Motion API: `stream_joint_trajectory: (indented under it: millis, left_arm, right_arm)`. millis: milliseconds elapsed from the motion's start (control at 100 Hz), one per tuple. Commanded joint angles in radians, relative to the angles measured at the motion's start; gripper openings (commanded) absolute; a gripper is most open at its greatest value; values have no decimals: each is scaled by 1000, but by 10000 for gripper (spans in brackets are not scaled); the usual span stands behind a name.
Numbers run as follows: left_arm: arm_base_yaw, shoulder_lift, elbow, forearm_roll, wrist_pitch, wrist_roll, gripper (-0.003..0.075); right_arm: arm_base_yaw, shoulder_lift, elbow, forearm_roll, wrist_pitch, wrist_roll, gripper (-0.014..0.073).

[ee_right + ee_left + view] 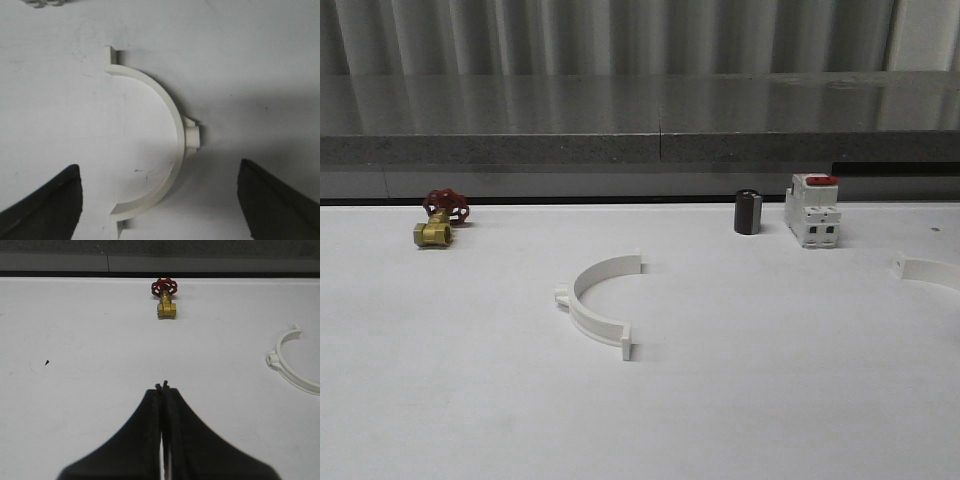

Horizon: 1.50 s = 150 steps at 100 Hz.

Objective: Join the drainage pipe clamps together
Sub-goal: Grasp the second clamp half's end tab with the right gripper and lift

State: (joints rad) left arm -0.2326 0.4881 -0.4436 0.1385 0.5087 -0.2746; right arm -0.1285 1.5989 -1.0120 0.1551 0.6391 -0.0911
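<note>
One white drainage pipe clamp half [588,315] lies flat near the middle of the table, its open side facing right. It also appears in the left wrist view [287,375]. The other clamp half [930,270] lies at the table's right edge, partly cut off. In the right wrist view my right gripper [160,169] hangs open above that second half [172,112], its dark fingers [55,200] spread wide to either side of the arc and not touching it. My left gripper [162,386] is shut on nothing, high over bare table and apart from the first half.
A brass valve with a red handwheel [440,222] sits at the back left, straight ahead of the left gripper [165,299]. A black cylinder [748,212] and a white switch block with a red top [813,210] stand at the back right. A grey ledge [640,150] borders the far side.
</note>
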Motion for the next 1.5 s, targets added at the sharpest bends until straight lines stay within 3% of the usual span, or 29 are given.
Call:
stream_joint_trajectory:
  millis: [0,390,630,950,1040,1260,1360,1490]
  left_arm:
    - [2,2,-27,6,-63,-1,-20]
    - [2,2,-27,6,-63,-1,-20]
    - [2,2,-27,6,-63,-1,-20]
    - [2,2,-27,6,-63,-1,-20]
    - [2,2,-27,6,-63,-1,-20]
    - [2,2,-27,6,-63,-1,-20]
    - [2,2,-27,6,-63,-1,-20]
    - [2,2,-27,6,-63,-1,-20]
  right_arm:
    - [-6,23,-50,-17,-31,-18,625]
    - [-6,147,-54,-34,-95,-18,622]
    - [-6,170,-54,-34,-120,-18,521]
    - [-5,214,-54,-34,-121,-18,516]
    - [-5,214,-54,-29,-116,-16,442]
    - [-5,214,-54,-23,-109,-5,103]
    - [-5,214,-54,-23,-109,-5,38]
    - [-5,214,-54,-23,-113,-5,27]
